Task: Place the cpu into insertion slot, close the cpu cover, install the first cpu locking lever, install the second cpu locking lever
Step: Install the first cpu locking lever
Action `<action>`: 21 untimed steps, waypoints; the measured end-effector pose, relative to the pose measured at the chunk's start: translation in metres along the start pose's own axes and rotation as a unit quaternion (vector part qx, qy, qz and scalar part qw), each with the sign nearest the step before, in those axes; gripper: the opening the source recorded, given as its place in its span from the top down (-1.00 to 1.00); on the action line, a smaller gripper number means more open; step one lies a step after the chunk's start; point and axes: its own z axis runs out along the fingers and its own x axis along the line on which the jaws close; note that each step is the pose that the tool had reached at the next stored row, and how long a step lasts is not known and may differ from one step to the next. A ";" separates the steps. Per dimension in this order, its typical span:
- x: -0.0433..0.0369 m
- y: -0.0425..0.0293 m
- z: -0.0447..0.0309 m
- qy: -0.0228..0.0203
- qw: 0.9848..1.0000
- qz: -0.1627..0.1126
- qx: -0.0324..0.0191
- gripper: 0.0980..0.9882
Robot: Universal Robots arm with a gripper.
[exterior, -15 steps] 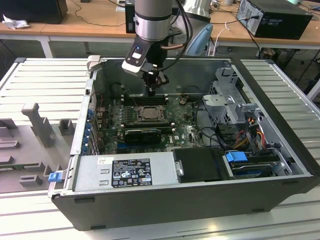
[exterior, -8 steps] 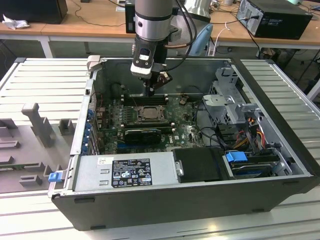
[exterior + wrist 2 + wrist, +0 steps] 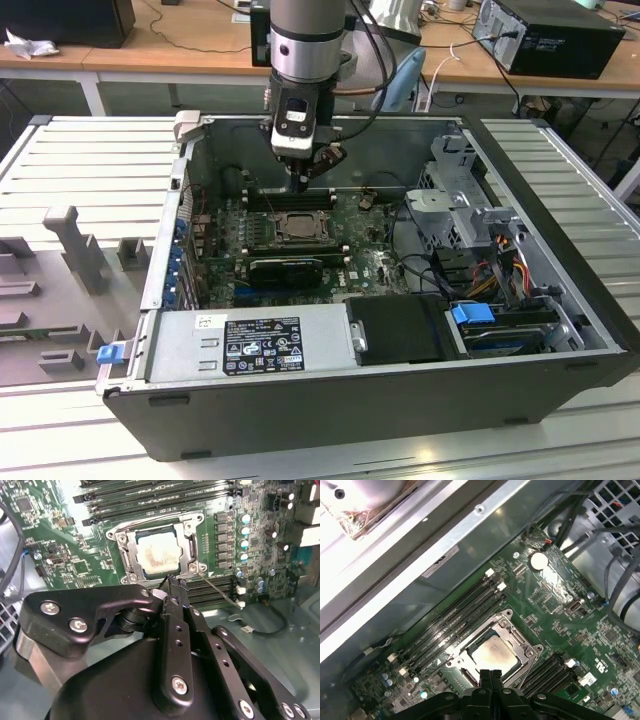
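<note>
Exterior view, left to right: grey fixture blocks (image 3: 75,245) sit on the ribbed table (image 3: 90,150), then the open PC case (image 3: 570,260) with the power supply (image 3: 250,345) along its near side. The gripper (image 3: 300,185) hangs inside, just above the insertion slot (image 3: 298,227); the drive cage (image 3: 465,195) is further right.

Both wrist views: claw fingers pinched together, nothing seen between them, tips just beside the socket edge. cpu (image 3: 159,552) is seated in the slot. cpu cover (image 3: 131,550) lies flat over it, chip face showing through the window. A thin wire lever (image 3: 216,589) slants out from a socket corner across the memory slots (image 3: 215,587).
</note>
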 end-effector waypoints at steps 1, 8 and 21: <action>0.0000 0.0000 0.0000 0.000 1.000 -0.012 0.000 0.98; 0.0000 -0.0001 0.0000 0.002 0.998 -0.070 0.002 0.98; -0.0001 -0.0001 0.0000 0.004 0.992 -0.127 0.003 0.98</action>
